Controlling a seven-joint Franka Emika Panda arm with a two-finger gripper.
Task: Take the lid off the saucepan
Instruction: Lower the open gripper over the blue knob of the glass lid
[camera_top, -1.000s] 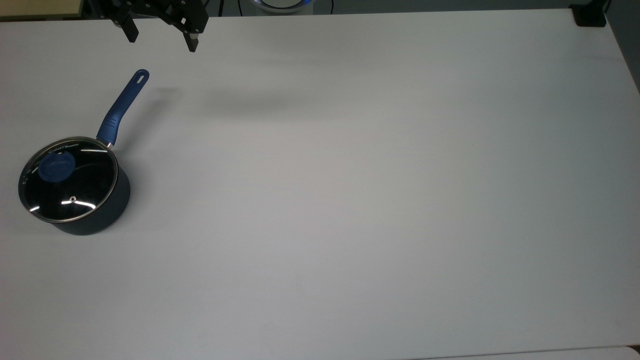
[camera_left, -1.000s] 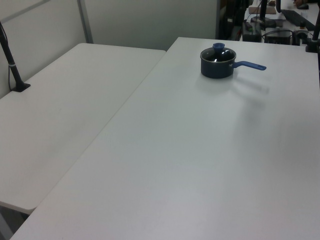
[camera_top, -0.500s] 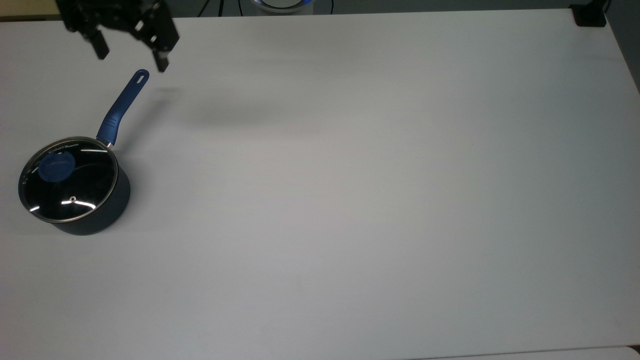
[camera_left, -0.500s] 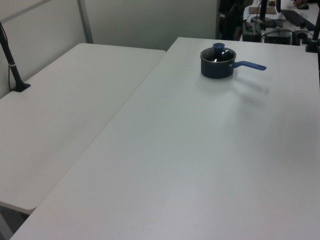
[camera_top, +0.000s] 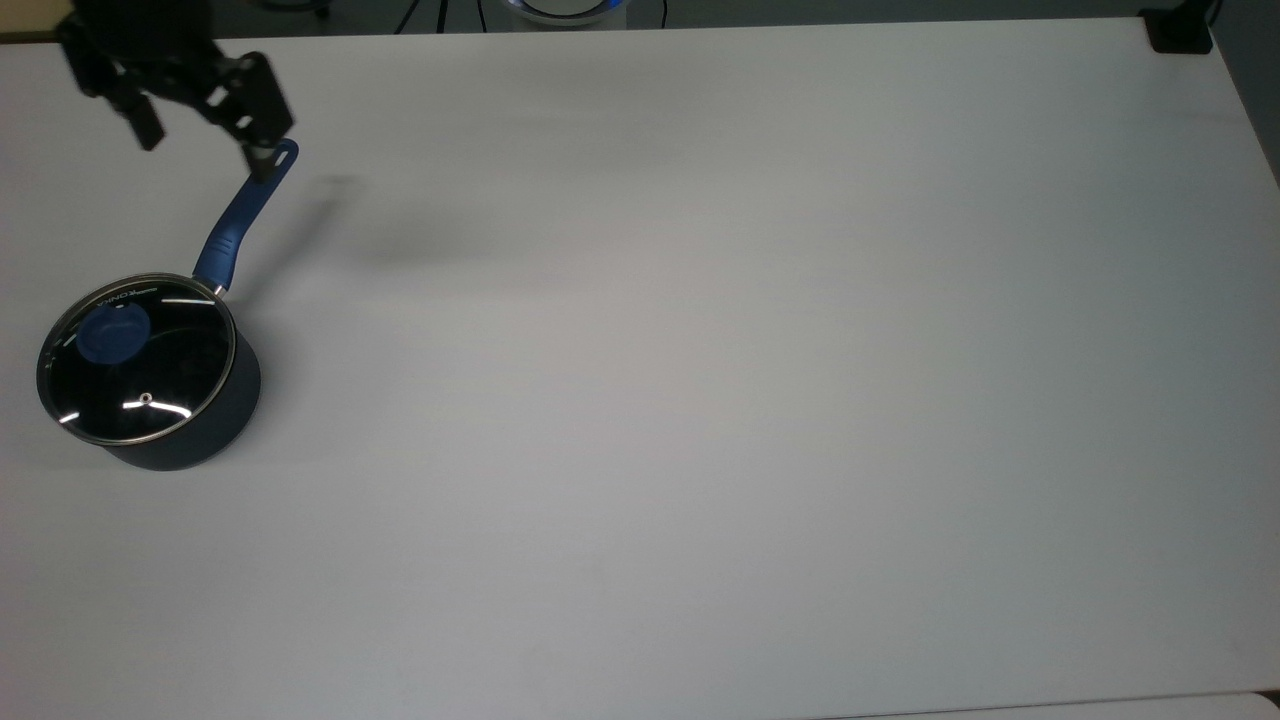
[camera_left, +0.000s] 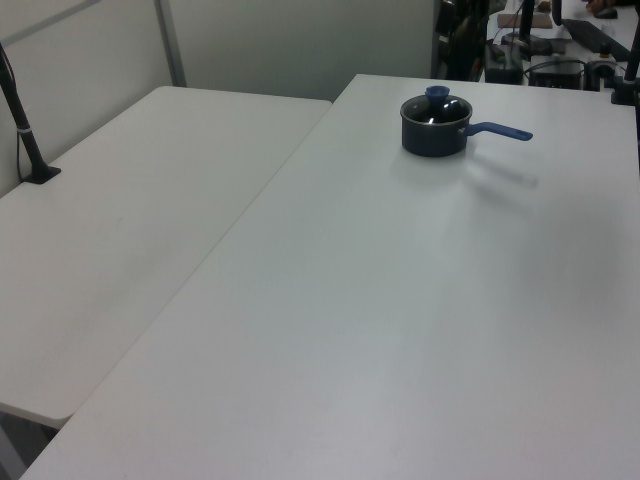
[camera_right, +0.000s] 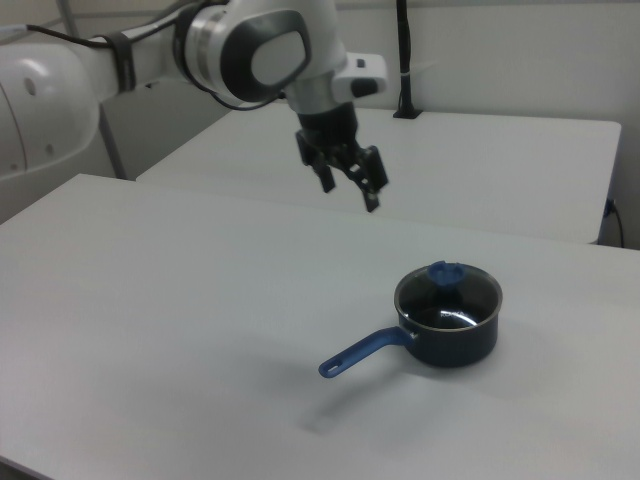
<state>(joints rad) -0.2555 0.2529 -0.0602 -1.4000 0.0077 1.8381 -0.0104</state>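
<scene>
The dark saucepan (camera_top: 195, 435) (camera_left: 433, 139) (camera_right: 455, 340) stands at the top view's left with its blue handle (camera_top: 243, 216) (camera_right: 362, 352) pointing up and right. The glass lid (camera_top: 137, 358) (camera_right: 447, 288) rests on it, its blue knob (camera_top: 113, 332) (camera_left: 437, 92) (camera_right: 444, 272) upright. My gripper (camera_top: 205, 150) (camera_right: 350, 192) hangs open and empty in the air above the handle's end, well apart from the lid. One fingertip (camera_top: 262, 165) overlaps the handle's tip in the top view.
The white table (camera_top: 700, 380) stretches wide to the top view's right. A second white table (camera_left: 130, 210) adjoins it in the left view, with a black pole (camera_left: 25, 140) clamped on it. A black clamp (camera_top: 1178, 30) sits at the top view's far right corner.
My gripper has travelled toward the top view's left and down, from beyond the handle's end to over it. Saucepan and lid have stayed still.
</scene>
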